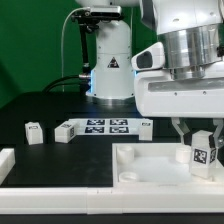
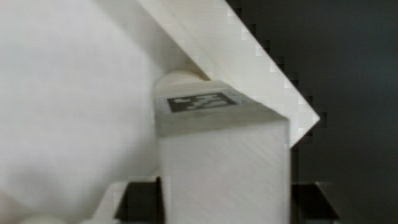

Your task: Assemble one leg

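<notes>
The arm reaches forward from its base at the back of the scene and bends down at the wrist. Its broad white hand hangs vertically over the exterior view's right side, with the fingers pointing straight at the tabletop.

The gripper is clamped on the leg. In the wrist view the white post fills the space between the two dark fingers, one on either side, with no gap showing. The leg stands upright in the grasp, its black-and-white tag facing the exterior camera.

It is held over the right-hand part of the large white tray, inside the raised rim. The wrist view shows the leg's far end close against an angled wall of the tray at a rounded spot. It may be a corner socket, but the picture is too soft to tell whether the end is seated or only touching.

Elsewhere on the tabletop, the marker board lies flat, well apart from the gripper. A second leg sits loose off its left end in the exterior view, and another small white block sits at its right end.
</notes>
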Action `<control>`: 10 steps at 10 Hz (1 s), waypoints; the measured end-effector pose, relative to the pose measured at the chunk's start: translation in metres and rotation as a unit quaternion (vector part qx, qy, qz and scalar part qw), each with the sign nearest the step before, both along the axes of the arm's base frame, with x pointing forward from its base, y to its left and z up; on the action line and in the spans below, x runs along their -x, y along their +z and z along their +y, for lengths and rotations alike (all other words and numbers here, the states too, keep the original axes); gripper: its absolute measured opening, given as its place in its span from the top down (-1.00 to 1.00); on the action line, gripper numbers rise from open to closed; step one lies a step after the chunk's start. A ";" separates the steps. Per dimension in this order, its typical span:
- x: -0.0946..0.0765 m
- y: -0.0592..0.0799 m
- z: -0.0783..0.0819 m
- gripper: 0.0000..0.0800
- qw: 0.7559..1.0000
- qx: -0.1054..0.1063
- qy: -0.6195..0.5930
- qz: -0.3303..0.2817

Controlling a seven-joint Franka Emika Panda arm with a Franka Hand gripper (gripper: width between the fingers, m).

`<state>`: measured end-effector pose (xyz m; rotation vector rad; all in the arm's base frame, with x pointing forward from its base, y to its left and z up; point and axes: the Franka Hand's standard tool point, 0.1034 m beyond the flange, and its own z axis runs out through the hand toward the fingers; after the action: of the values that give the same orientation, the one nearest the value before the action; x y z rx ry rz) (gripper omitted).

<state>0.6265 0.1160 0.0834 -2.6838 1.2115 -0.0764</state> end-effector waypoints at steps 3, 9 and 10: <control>0.000 0.001 0.003 0.22 0.993 -0.021 -0.114 0.019; 0.003 -0.001 0.006 -0.62 0.995 0.006 0.103 -0.010; 0.003 -0.001 0.008 -0.62 0.985 0.014 0.170 -0.021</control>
<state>0.6235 0.1237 0.0821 -2.8538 0.7293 -0.0999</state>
